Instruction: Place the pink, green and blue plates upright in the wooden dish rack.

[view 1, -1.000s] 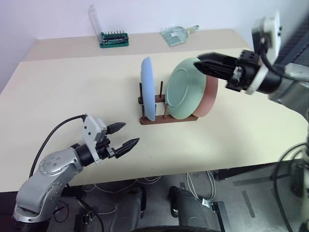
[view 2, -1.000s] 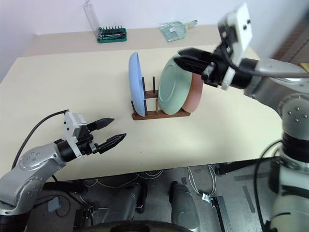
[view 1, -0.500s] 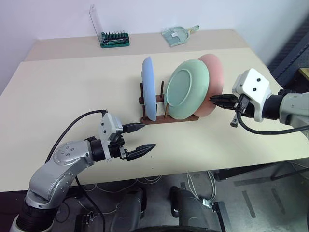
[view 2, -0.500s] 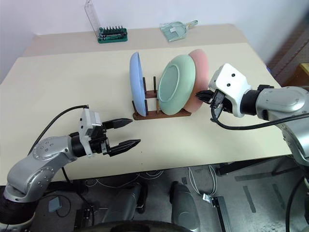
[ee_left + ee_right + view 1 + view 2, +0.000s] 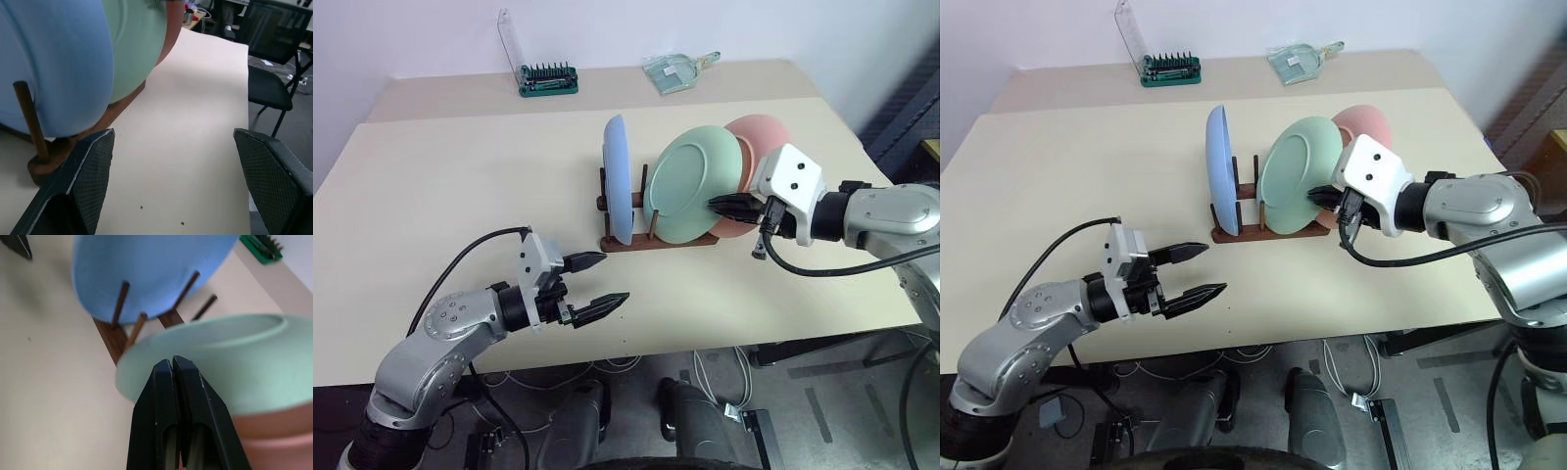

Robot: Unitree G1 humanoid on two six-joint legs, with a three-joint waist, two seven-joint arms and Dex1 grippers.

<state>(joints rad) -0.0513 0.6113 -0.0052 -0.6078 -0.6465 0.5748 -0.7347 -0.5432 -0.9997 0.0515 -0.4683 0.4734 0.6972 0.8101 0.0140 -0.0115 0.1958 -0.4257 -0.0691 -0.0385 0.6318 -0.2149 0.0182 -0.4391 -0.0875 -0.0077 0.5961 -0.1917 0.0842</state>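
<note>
All three plates sit in the small dark brown wooden dish rack (image 5: 656, 240) mid-desk: round light-blue plate (image 5: 617, 191) upright between pegs, round pale-green plate (image 5: 690, 191) and round pink plate (image 5: 756, 157) leaning together just ahead of the right claw (image 5: 722, 206). That claw is clenched, empty, tips at the green plate's rim, probably to nudge it upright. Left claw (image 5: 597, 284) is released wide, holding nothing, rack close by its far fingertip, bare beige desk (image 5: 460, 176) all around, near edge close behind.
</note>
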